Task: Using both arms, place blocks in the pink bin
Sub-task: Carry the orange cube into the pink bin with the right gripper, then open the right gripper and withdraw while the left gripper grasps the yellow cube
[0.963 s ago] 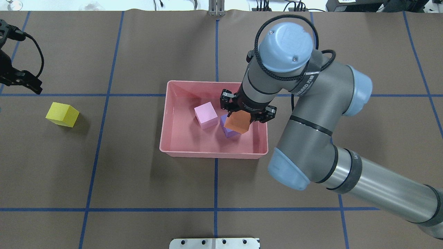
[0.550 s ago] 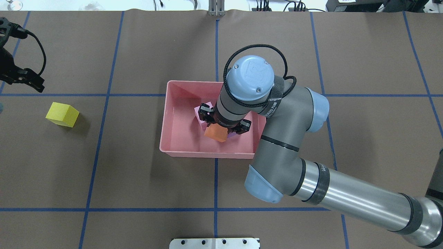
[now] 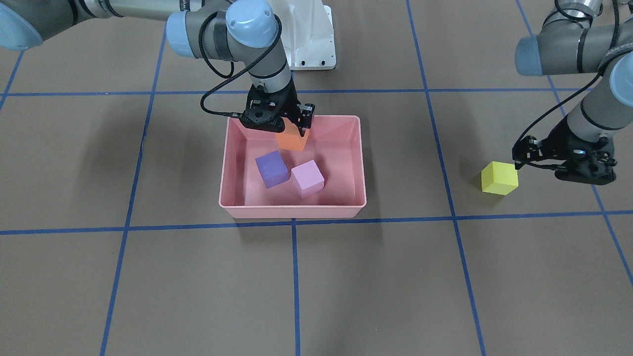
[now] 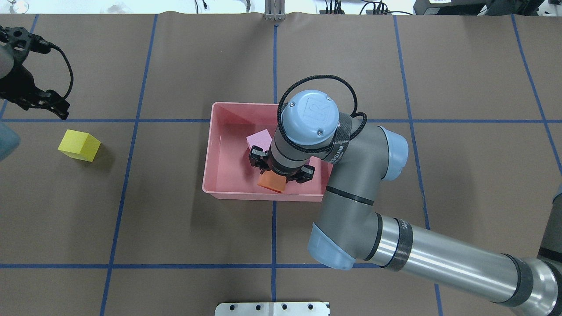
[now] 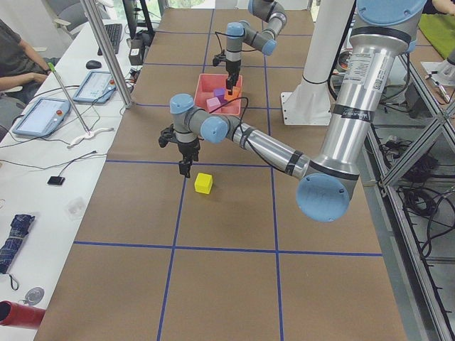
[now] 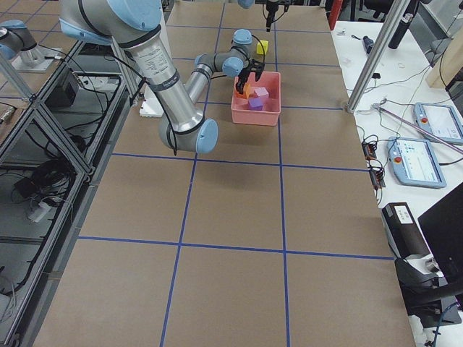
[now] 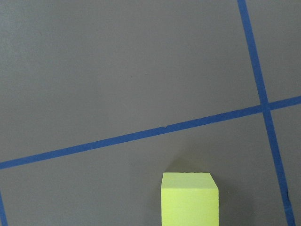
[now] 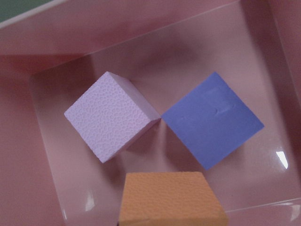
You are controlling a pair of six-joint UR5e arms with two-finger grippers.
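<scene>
In the last second the right arm had moved the orange block (image 4: 271, 182) a short way over the pink bin (image 3: 292, 211), from around the middle to just inside the wall nearest its base. The left gripper (image 3: 550, 167) had crept a little closer to the yellow block (image 3: 499, 178).

The right gripper (image 3: 286, 127) was pinching the orange block from above and held it low over the bin's floor. From where I stood I couldn't tell whether it touched down. The purple block (image 3: 271, 169) and the pale pink block (image 3: 307, 178) already lay inside, corner to corner, both turned diamond-wise to the walls and a little way from the orange one.

To my eye this was the release step for the third block. The next move called for the jaws to part and the arm to lift straight out, clear of the near wall.

The yellow block sat on the table well apart from the bin, on the robot's left. The left gripper hung near it, its fingers looking spread with nothing between them. I judged it would need to centre over the block and come down before it closed.

Being cubes, none of them had a long axis. The orange one hung level, flat face up, its sides only slightly turned from the bin's walls.
</scene>
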